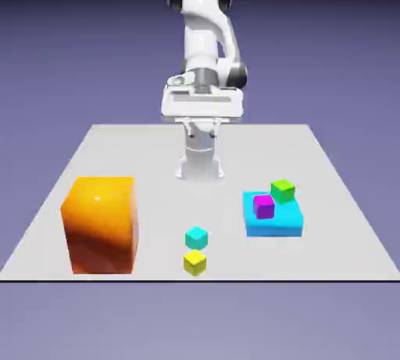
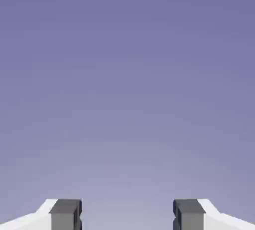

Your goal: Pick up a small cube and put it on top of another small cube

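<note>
- Altogether, four small cubes show in the exterior view: one cyan cube (image 1: pixel 196 238), one yellow cube (image 1: pixel 194 262), one magenta cube (image 1: pixel 264 207) and one green cube (image 1: pixel 283 191).
- Two larger things share the grey table (image 1: pixel 148 151) with them: one tall orange block (image 1: pixel 104 226) and one low, flat blue block (image 1: pixel 273 225).
- Taking the tabletop in the exterior view as a clock face with twelve at the robot's base, the cyan and yellow cubes lie near six o'clock, the yellow one nearer the camera and close to the cyan one.
- The orange block stands at about eight o'clock, well apart from the cyan and yellow cubes, and rises far higher than any cube.
- The blue block lies at about four o'clock; the magenta and green cubes appear on or against it, near each other, though their exact contact cannot be told.
- One robot arm (image 1: pixel 201 34) stands at twelve o'clock, its jaws (image 2: pixel 127 215) spread wide with nothing between them, and the hand view beyond them shows only the blue-violet backdrop (image 2: pixel 127 84).
</note>
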Controlling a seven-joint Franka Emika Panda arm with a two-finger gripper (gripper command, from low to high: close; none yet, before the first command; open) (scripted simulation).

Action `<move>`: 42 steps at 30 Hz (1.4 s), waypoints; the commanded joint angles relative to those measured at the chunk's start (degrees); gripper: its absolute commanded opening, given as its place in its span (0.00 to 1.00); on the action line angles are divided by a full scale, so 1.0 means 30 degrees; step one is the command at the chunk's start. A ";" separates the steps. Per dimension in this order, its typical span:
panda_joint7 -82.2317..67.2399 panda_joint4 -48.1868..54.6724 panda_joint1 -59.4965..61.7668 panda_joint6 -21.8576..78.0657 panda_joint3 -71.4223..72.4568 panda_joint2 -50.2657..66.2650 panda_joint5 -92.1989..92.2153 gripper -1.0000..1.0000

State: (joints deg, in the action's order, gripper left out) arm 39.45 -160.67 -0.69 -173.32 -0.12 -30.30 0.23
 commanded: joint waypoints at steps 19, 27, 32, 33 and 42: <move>-1.5556 0.1702 -0.0005 0.3557 -0.0604 1.2197 0.1215 0.50; -1.6199 0.2667 0.0718 -0.0199 0.0326 1.6916 0.1992 0.50; -1.5916 0.2243 0.0400 0.1451 -0.0083 1.4842 0.1650 0.00; -1.5822 0.2101 0.0294 0.2002 -0.0219 1.4151 0.1536 0.00; -1.8694 0.1870 -0.4281 0.7843 0.0603 0.8138 0.1192 0.00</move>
State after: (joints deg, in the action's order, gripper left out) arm -16.65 -155.06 -13.68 -149.74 1.68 -5.89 3.83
